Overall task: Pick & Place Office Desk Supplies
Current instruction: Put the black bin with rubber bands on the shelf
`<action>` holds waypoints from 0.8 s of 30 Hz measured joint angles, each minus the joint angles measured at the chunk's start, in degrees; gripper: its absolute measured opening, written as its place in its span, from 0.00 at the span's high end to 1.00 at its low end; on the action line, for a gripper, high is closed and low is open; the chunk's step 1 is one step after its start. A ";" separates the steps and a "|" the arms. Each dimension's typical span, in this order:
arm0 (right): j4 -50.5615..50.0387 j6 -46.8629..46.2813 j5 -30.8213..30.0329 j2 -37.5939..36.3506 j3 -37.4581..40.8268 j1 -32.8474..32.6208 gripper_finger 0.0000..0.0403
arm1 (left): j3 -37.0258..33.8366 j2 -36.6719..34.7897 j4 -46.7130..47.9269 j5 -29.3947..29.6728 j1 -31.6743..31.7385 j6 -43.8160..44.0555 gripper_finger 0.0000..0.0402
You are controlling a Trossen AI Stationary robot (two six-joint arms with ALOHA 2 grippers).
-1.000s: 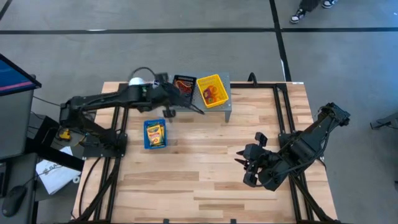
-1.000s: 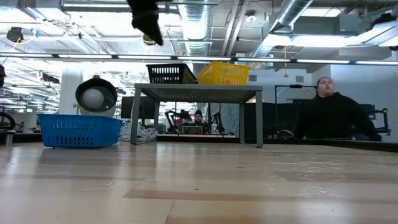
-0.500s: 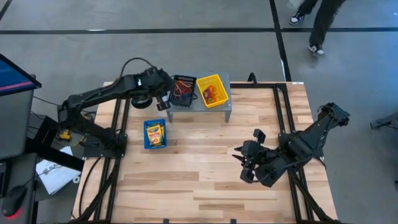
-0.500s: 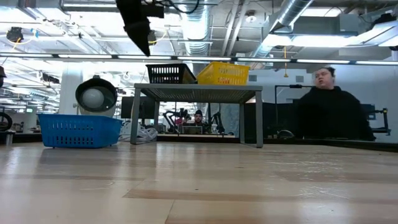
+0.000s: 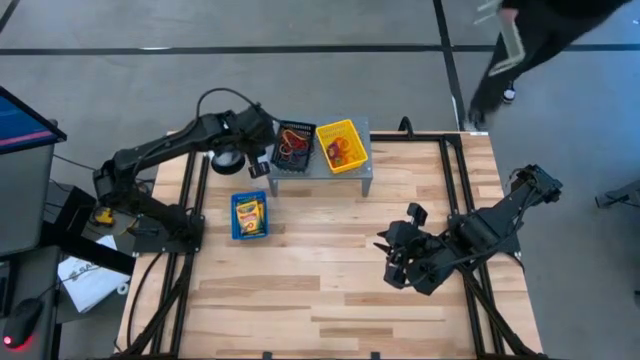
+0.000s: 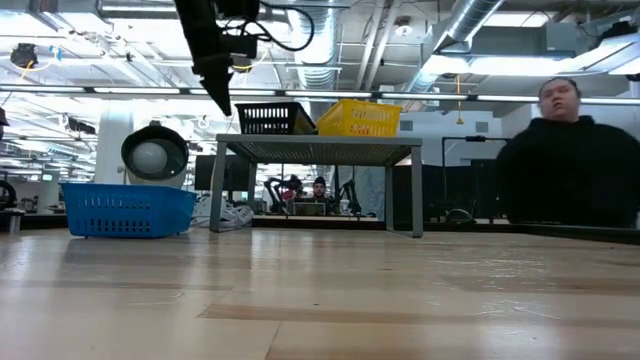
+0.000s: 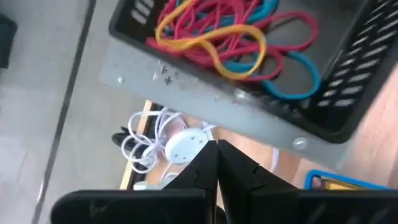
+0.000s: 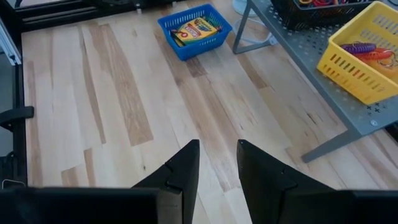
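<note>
Sorting is looking nearly finished: rubber bands (image 7: 233, 34) are lying in the black bin (image 5: 295, 143) and coiled key rings in the yellow bin (image 5: 340, 145) on the far shelf (image 5: 362, 172), crayon box (image 5: 249, 215) in the blue bin (image 5: 234, 233) at left, while left gripper (image 7: 216, 163), pressed together and empty, is hovering just left of the black bin and right gripper (image 8: 216, 163), spread, is waiting at near right.

Three bins: a black bin (image 5: 295, 142) and a yellow bin (image 5: 341, 145) side by side on one grey shelf (image 5: 366, 172) at upper centre of the high view, and a blue bin (image 5: 249, 216) below and left of them on the table (image 5: 320, 290). One crayon box (image 5: 249, 213) lies in the blue bin. Rubber bands (image 7: 236, 37) fill the black bin in a tangle too dense to count; coiled key rings lie in the yellow bin. Two arms. One person (image 6: 570, 160) stands at the right of the low view.
</note>
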State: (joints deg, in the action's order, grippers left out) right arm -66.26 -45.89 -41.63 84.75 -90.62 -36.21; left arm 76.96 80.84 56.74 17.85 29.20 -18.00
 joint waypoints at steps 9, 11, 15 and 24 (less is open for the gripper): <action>-0.18 -0.02 0.24 0.00 0.01 -0.04 0.74 | -2.60 -0.11 -4.68 -3.51 0.51 -1.60 0.99; -0.18 -0.02 0.26 0.00 0.00 -0.04 0.74 | -2.97 -0.11 -5.31 -3.91 0.49 -1.83 0.99; -0.16 -0.02 1.08 0.00 0.01 -0.04 0.74 | -2.97 -0.11 -6.40 -4.73 0.47 -2.40 0.99; -0.13 -0.02 1.14 0.00 0.01 -0.04 0.74 | -2.97 -0.11 -8.46 -7.37 0.45 -2.73 0.99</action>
State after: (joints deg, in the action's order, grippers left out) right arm -66.39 -45.91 -40.49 84.75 -90.62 -36.25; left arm 74.00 80.73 48.28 10.48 29.65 -20.73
